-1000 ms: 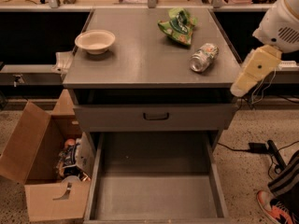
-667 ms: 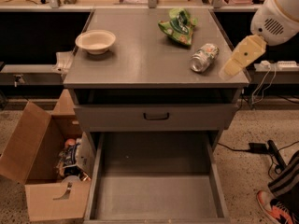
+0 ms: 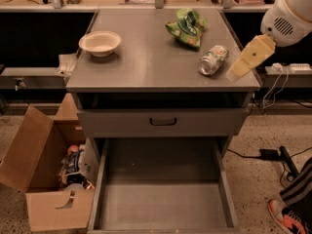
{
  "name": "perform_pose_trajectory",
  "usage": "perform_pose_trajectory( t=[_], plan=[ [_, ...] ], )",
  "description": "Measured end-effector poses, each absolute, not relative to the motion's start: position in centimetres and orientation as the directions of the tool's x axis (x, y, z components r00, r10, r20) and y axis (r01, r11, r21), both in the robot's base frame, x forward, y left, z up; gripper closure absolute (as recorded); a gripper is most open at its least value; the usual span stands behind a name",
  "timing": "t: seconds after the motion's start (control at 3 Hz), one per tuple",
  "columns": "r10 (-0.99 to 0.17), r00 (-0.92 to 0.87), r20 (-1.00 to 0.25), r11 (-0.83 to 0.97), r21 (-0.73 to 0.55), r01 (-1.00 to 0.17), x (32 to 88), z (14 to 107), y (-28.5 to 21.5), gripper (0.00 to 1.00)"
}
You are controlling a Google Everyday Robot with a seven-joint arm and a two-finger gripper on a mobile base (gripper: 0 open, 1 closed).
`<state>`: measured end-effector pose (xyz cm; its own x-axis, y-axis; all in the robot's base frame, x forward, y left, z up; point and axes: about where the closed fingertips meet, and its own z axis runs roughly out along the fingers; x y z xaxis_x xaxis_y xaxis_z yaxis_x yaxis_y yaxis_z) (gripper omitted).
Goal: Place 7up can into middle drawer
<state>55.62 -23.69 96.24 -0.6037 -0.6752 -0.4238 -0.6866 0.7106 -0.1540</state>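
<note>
The robot's gripper (image 3: 240, 68) has moved from its spot a second ago off the front right corner of the cabinet top (image 3: 146, 67) and swung inward; it now hangs at the top's right edge, just right of the 7up can (image 3: 213, 59) and apart from it. Most of that move came early, with only a slight shift since. The white arm housing (image 3: 292, 13) behind it has shifted slightly in the view's upper right

I see the gripper (image 3: 242, 66) at the right edge of the countertop (image 3: 146, 62), just beside the 7up can (image 3: 213, 60) lying there; the middle drawer (image 3: 163, 201) stands open.
</note>
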Motion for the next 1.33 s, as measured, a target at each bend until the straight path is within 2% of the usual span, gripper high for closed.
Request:
perform_pose_trajectory(
  t=[0.33, 0.67, 1.0, 1.33],
  plan=[
    [-0.616, -0.643, -0.456, 0.757, -0.115, -0.643, 56.5, 96.1, -23.7, 0.0],
    [-0.435, -0.741, -0.512, 0.858, 0.012, -0.513, 59.8, 95.3, -23.9, 0.0],
    [-0.245, -0.831, -0.5, 0.931, 0.117, -0.345, 63.6, 93.7, -24.5, 0.0],
    [-0.107, -0.889, -0.445, 0.973, 0.135, -0.185, 66.6, 91.8, -24.9, 0.0]
  ],
)
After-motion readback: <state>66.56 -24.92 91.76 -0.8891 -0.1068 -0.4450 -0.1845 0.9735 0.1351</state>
